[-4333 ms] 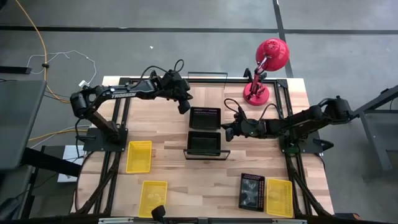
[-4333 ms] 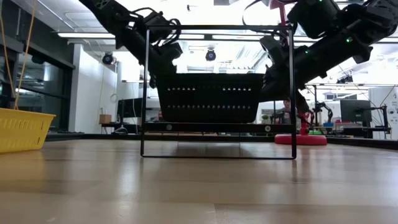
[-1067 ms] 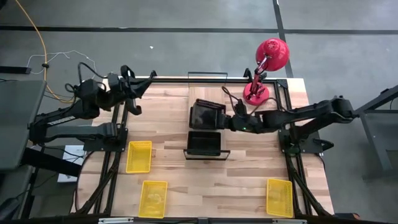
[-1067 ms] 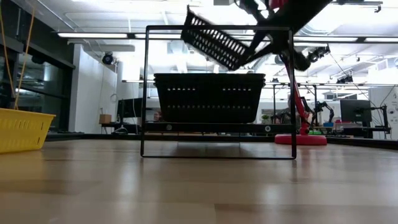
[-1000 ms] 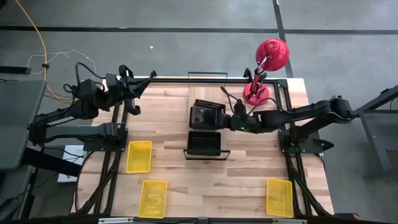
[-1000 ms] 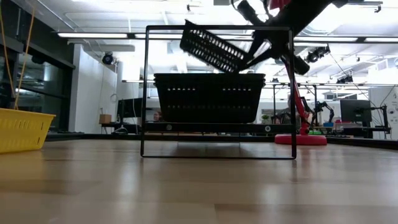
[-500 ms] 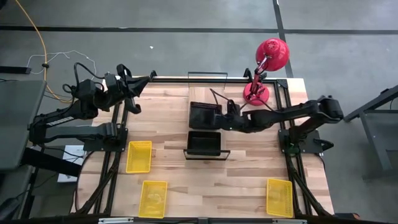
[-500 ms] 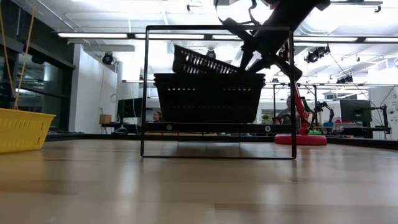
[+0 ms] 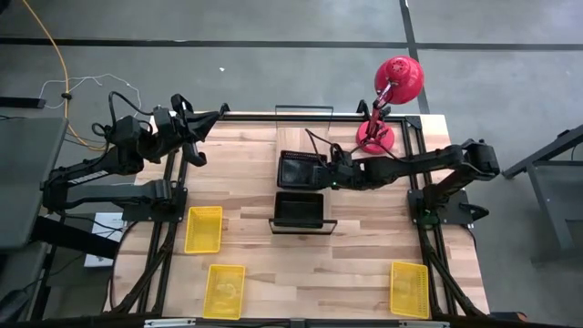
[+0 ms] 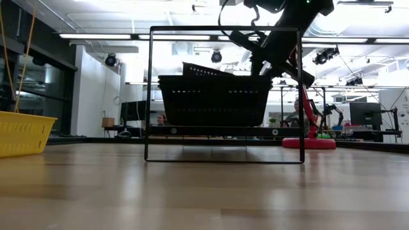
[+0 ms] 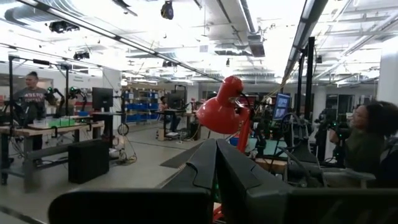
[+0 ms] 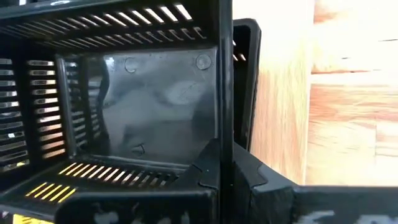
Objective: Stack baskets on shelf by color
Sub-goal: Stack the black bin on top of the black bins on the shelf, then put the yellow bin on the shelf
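Two black baskets sit on the shelf: a near one and a far one. My right gripper is shut on a third black basket that lies tilted inside the far one, its left end above the rim. Three yellow baskets rest on the tabletop toward the near edge. My left gripper hangs shut and holds nothing above the far left corner. My right gripper pinches the held basket's right-hand short wall, one finger inside the basket and one outside. The fingers slant down from the table's right. The basket tilts, its gripped end low inside the far basket and its left end higher.
A red desk lamp stands at the far right corner, close behind my right arm. The shelf's black wire rails rise at its near and far ends. Bare planked tabletop lies between the yellow baskets.
My right gripper has tipped further downward. The black basket it holds has sunk from a steep tilt above the shelf into the far black basket, with only its left end still above the rim.
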`<action>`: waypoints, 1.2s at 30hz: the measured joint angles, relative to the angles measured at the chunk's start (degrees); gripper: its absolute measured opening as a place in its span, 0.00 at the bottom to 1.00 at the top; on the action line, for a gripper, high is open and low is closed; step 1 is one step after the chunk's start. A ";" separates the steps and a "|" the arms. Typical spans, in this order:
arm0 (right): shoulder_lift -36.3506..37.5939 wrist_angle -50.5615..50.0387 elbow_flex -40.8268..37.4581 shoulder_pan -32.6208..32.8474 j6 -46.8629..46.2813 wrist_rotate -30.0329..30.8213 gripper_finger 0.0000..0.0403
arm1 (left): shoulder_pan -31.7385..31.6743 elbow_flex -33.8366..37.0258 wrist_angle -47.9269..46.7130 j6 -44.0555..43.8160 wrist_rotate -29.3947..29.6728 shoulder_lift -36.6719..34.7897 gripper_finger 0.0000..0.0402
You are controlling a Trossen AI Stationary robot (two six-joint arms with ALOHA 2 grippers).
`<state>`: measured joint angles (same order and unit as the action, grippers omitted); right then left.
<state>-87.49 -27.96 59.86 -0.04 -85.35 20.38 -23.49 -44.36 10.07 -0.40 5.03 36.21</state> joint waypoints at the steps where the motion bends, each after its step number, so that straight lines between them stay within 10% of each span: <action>1: -0.02 -0.10 0.00 -0.10 0.36 -0.50 0.00 | 0.00 0.00 0.00 0.00 0.02 0.00 0.00; 9: -0.02 0.70 0.00 -1.66 3.03 -2.69 0.03 | 0.00 0.00 0.00 -0.01 0.14 0.00 0.00; 24: 3.51 0.11 0.02 -1.87 4.61 2.22 0.48 | 0.00 0.00 0.02 -0.44 0.25 0.00 0.00; 31: 7.89 -3.27 0.02 -1.87 12.53 1.77 0.47 | 0.01 0.00 0.02 -0.44 1.34 0.00 0.00; 36: 6.44 -3.00 0.04 -1.29 18.51 1.12 0.23 | 0.01 0.00 0.01 -0.44 1.87 0.15 0.00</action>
<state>-81.05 -30.96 59.90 -1.32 -66.84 21.51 -23.48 -44.36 10.08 -0.84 6.90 36.36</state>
